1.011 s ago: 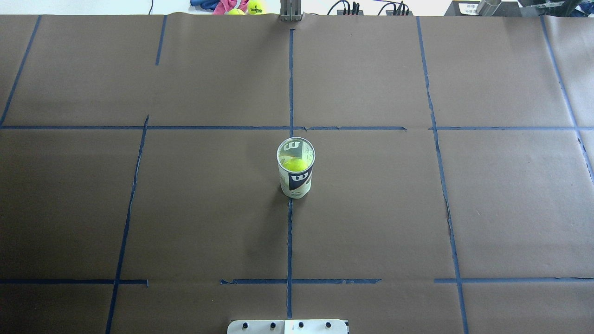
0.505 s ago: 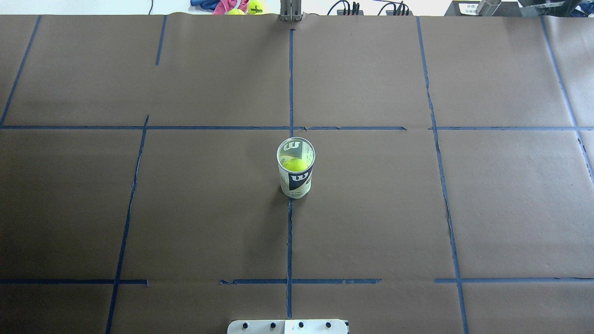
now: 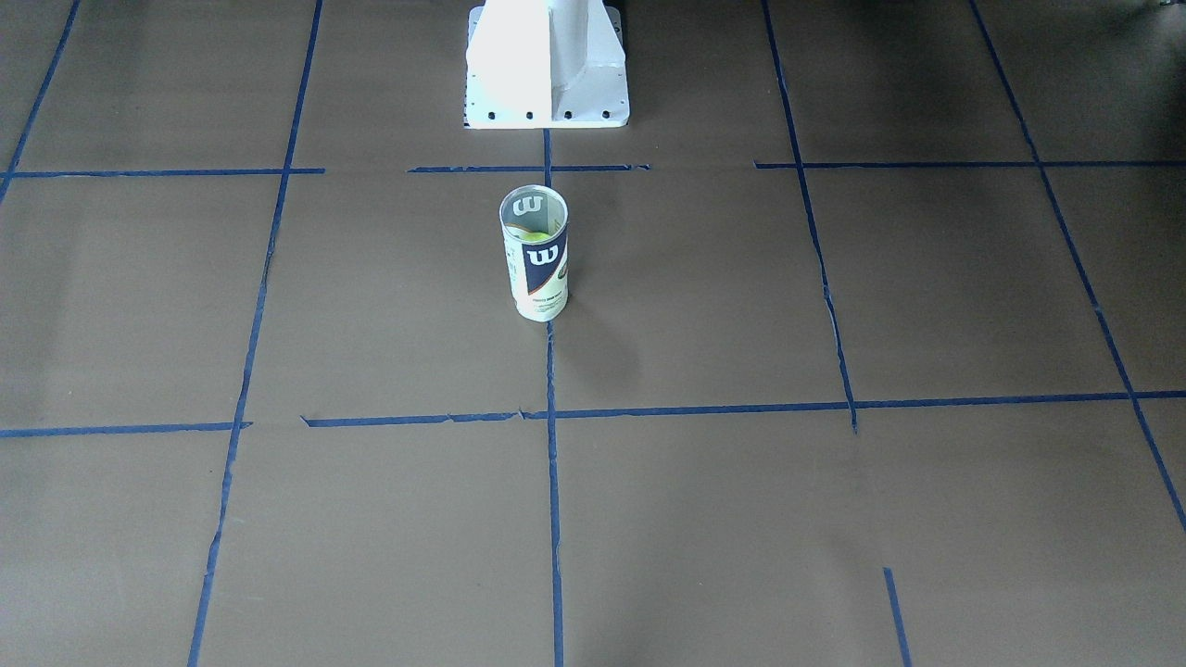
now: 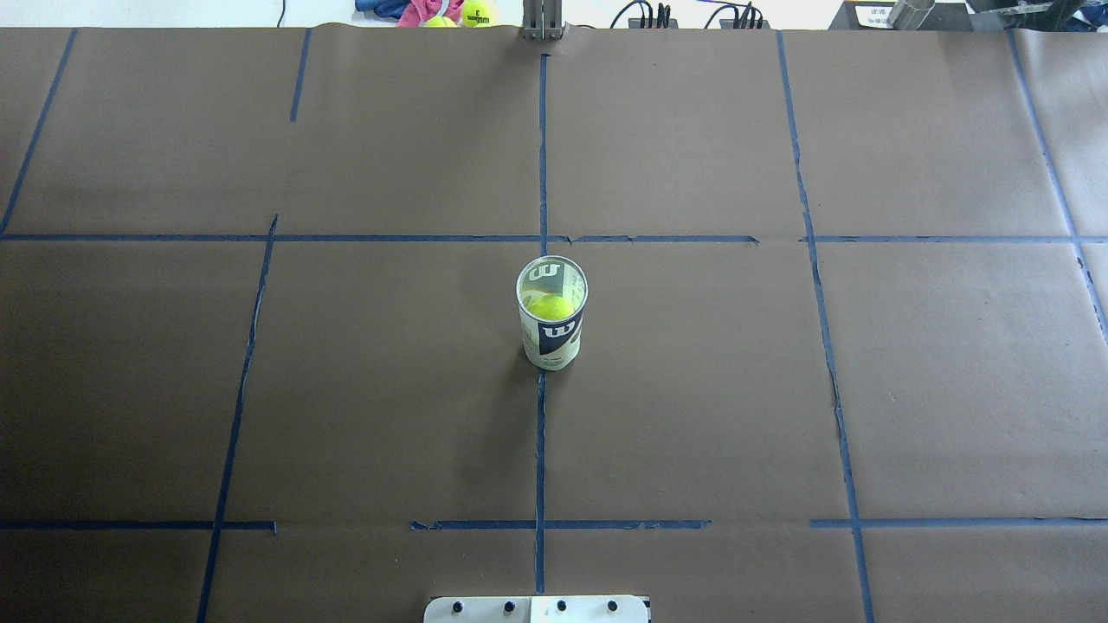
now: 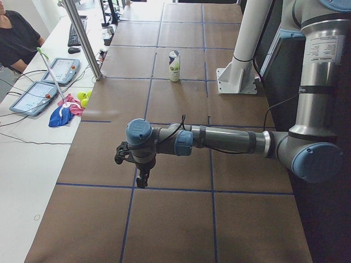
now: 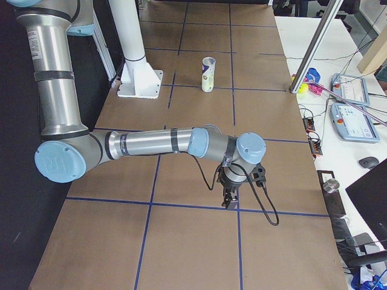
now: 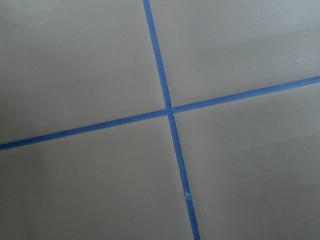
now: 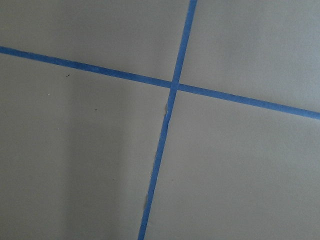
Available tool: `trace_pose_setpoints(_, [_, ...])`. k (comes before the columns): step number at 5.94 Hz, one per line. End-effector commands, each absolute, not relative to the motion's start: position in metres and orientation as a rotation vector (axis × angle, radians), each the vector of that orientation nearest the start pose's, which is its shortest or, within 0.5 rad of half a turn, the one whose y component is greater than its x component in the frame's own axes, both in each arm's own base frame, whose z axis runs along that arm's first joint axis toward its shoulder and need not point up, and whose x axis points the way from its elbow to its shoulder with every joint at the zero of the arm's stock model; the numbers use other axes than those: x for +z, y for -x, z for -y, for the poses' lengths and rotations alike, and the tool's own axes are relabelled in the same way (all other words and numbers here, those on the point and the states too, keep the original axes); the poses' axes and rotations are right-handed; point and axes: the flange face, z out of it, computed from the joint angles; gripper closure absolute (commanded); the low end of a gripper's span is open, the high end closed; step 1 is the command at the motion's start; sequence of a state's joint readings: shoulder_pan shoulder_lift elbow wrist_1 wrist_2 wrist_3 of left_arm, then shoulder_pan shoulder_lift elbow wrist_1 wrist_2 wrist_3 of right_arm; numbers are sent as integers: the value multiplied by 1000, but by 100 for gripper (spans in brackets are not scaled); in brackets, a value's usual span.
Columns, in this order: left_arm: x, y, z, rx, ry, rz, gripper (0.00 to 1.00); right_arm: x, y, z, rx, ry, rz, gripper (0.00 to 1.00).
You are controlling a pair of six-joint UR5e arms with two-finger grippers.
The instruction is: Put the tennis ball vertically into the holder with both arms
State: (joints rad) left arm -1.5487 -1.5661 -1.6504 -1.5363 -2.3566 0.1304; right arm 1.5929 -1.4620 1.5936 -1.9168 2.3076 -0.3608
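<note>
One light, fuzzy tennis ball sits inside the upright holder; grip that thin, likely slick can gently by its labelled wall. Whether left fingers or right fingers are spread, you cannot tell

Count, overhead view as the clock face:
- 1 holder, upright, centre of table.
- 1 tennis ball, inside the holder.
- 2 spare balls past the table edge at 11 o'clock: printed ball, half-hidden ball.
- 2 arms: left arm, right arm, 1 set of jaws each.
- 1 white pedestal at 6 o'clock.

On the side bench, left side view:
- 2 screens: near pendant, far pendant.
- 1 keyboard.
- 1 mouse.
- 1 person.
</note>
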Motion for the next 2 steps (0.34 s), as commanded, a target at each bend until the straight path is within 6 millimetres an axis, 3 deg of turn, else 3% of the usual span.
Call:
trace_pose_setpoints(1, [629, 50, 487, 144, -41, -810, 0, 637, -78, 502, -238, 80, 766, 0])
trace_pose_setpoints(2, [621, 50, 492, 150, -56, -809, 0, 635, -78, 489, -240, 74, 765, 0])
